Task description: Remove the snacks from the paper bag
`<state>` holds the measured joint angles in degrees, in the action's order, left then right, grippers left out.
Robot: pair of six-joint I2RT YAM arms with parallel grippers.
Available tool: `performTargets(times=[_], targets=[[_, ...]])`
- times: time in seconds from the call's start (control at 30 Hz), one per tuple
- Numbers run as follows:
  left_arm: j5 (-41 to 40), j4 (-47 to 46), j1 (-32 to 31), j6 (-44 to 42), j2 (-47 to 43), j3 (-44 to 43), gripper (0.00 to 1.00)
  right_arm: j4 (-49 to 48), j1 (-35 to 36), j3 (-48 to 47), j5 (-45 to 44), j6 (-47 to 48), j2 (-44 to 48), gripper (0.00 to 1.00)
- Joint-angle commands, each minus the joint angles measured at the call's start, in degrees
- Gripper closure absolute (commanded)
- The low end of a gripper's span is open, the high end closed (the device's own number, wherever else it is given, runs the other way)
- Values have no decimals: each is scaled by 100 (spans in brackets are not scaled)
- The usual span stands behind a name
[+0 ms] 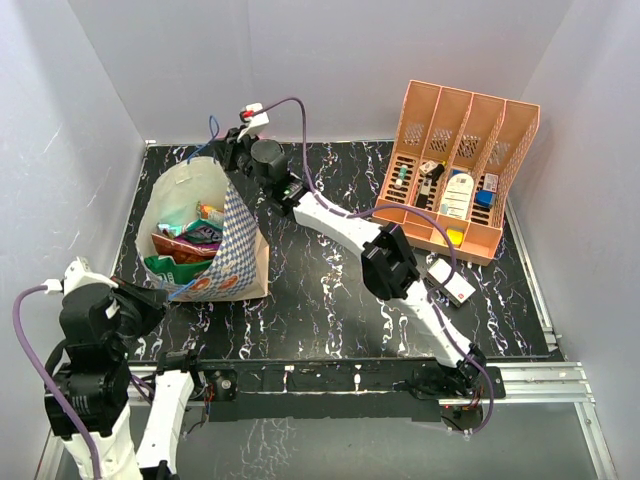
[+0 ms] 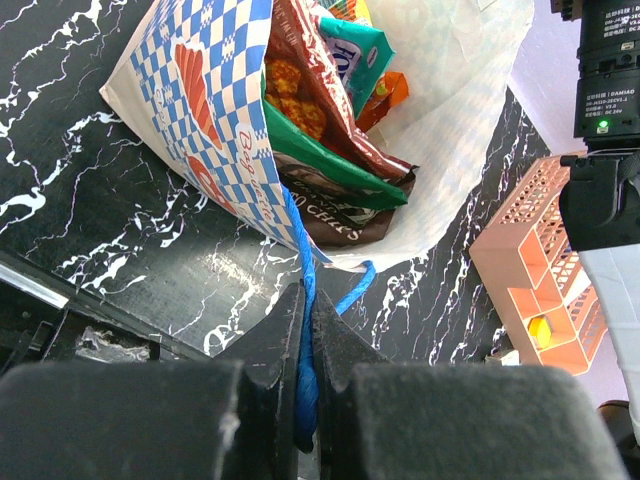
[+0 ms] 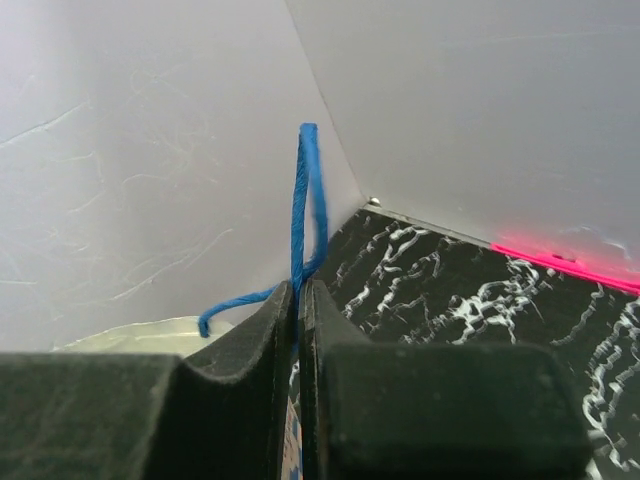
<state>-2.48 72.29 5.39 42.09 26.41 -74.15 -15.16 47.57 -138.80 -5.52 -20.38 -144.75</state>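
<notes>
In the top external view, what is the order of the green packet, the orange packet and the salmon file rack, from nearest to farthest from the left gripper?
1. Green packet: at the near side of the paper bag, just beyond the left gripper.
2. Orange packet: deeper in the bag, toward its far side.
3. File rack: far right of the view.

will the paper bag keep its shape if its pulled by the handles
Probably floppy: the paper bag sags open. Its blue cord handles look limp, so slack goes first. The snacks may spill from the wide mouth.
</notes>
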Motion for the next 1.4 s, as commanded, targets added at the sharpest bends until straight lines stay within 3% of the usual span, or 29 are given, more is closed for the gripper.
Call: performTargets(times=[0.0,0.3,0.67,0.97,1.13,1.3,1.37], targets=[[130,-238,-24,-114,443,-304,97,-353,-94,716,-634,160,1235,93],[195,-818,-34,-470,1342,-921,96,-511,-455,3671,-581,24,3644,93],[1213,-1784,-106,-564,2272,-771,96,170,-504,7135,-544,-459,6751,93],[1688,-2484,-100,-530,2964,-882,94,1067,-507,7831,-454,-801,8354,93],[1896,-2651,-106,-517,3103,-1034,80,1143,-506,8037,-282,-1050,8754,92],[1982,-2762,-103,-454,2899,-648,71,1024,-505,8178,-271,-1175,8799,91],[1927,-2676,-105,-489,2858,-642,64,940,-497,8197,-194,-1238,8777,87]])
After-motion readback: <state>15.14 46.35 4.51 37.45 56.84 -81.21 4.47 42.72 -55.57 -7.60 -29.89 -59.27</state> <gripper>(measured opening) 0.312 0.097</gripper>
